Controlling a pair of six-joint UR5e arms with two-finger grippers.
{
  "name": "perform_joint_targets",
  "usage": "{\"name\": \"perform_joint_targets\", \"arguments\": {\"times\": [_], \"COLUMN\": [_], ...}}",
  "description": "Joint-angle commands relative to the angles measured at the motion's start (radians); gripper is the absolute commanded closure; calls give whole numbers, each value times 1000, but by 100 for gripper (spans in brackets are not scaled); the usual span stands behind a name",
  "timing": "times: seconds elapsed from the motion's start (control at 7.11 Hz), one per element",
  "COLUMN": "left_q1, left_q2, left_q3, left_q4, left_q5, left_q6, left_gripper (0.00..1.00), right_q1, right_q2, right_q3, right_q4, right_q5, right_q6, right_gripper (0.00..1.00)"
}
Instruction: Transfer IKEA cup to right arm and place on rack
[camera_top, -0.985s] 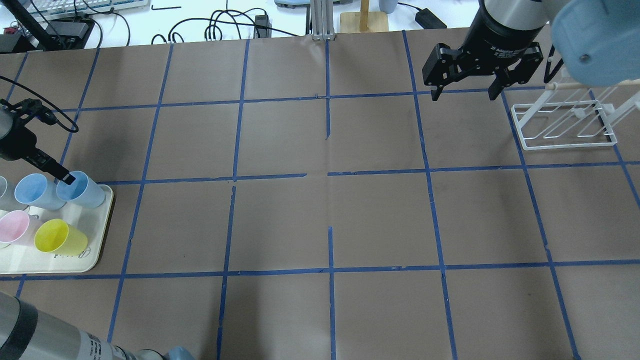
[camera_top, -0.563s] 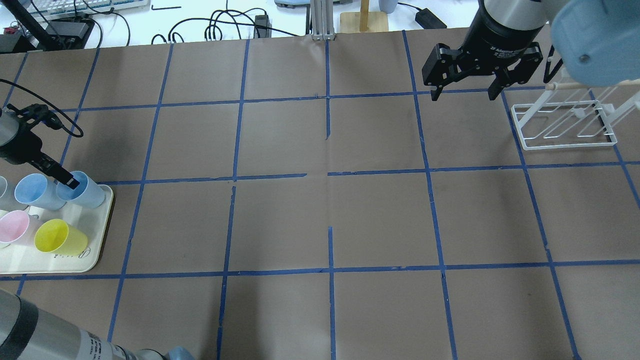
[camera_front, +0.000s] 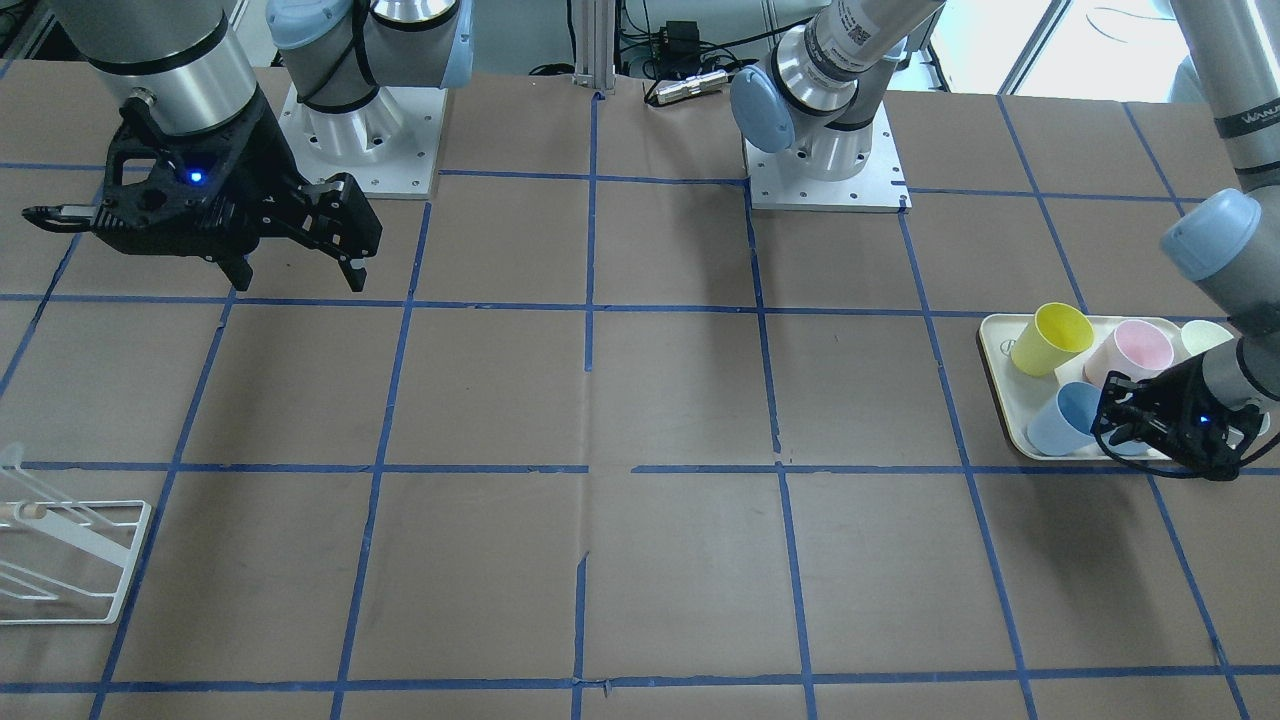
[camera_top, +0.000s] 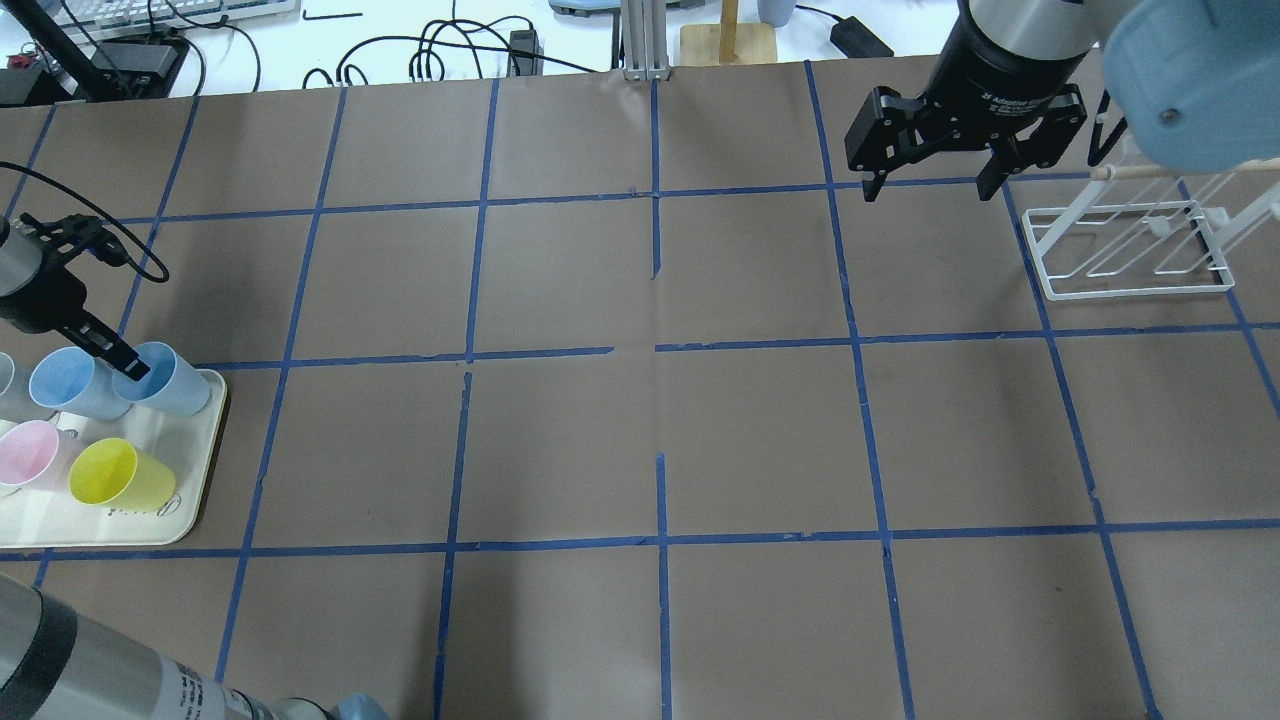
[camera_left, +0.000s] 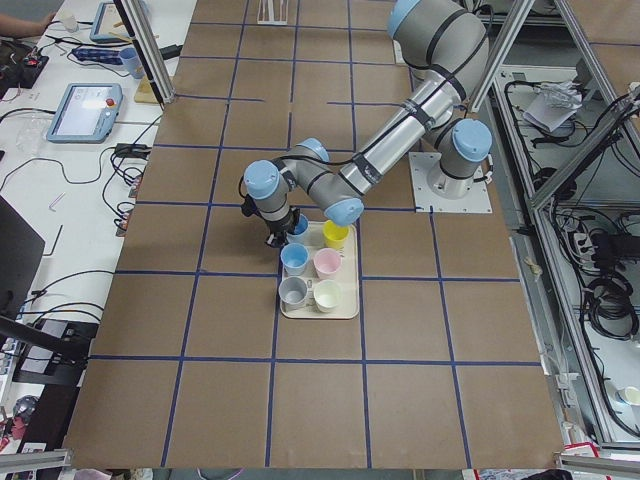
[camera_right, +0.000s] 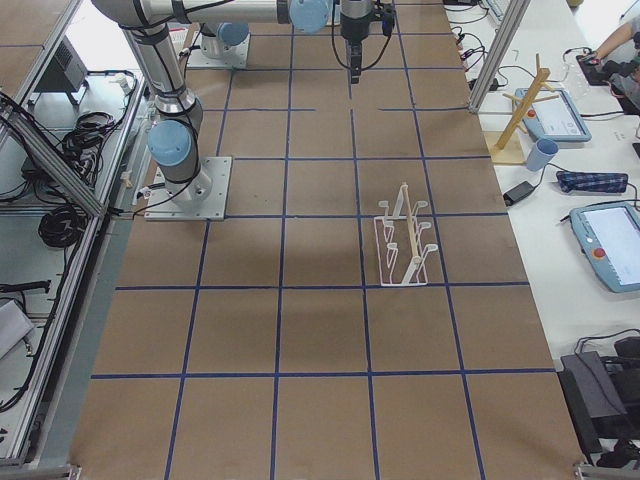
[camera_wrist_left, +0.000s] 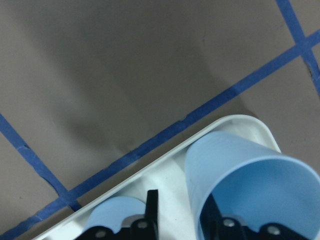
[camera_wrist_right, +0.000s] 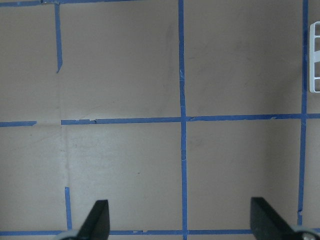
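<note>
The IKEA cup (camera_top: 165, 380), pale blue, lies tilted at the far right corner of the cream tray (camera_top: 150, 520), next to a second blue cup (camera_top: 65, 382). My left gripper (camera_top: 130, 362) straddles its rim. In the left wrist view one finger is inside the cup (camera_wrist_left: 250, 185) and the other is outside with a gap to the wall, so the jaws are open. My right gripper (camera_top: 928, 192) is open and empty, hovering at the table's far right. The white wire rack (camera_top: 1130, 250) stands just right of it and also shows in the front view (camera_front: 60, 560).
A yellow cup (camera_top: 110, 475) and a pink cup (camera_top: 28, 455) also sit in the tray, with a grey and a cream one in the left side view. Cables and a wooden stand lie beyond the far edge.
My left gripper's finger has slid a little deeper into the blue cup and its wrist has shifted slightly. The cup and the right arm have not moved.
</note>
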Motion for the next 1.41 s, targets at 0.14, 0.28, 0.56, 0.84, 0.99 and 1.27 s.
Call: {"name": "perform_joint_targets", "arguments": {"times": [0.14,0.28,0.56,0.84,0.99,1.27], "left_q1": [-9,-9,-12,-119,-188,-321], "left_q2": [25,40,71,77,89,112], "left_q3": [15,31,130,230,239,239], "left_q4": [-77,-113,-280,-397,-422,-501], "left_q5": [0,-9,-139,-309,-416,-709], "left_q6": [-4,-6,-26,-262,-397,-667], "left_gripper": [100,100,100,100,100,100], "right_q1": [1,0,0,1,1,0], "right_q2": [0,0,0,0,0,0], "right_q3": [0,0,-1,0,0,0], "right_q4": [0,0,0,0,0,0], "right_q5": [0,0,0,0,0,0], "right_q6": [-1,0,0,0,-1,-1], "right_gripper": [0,0,0,0,0,0]}}
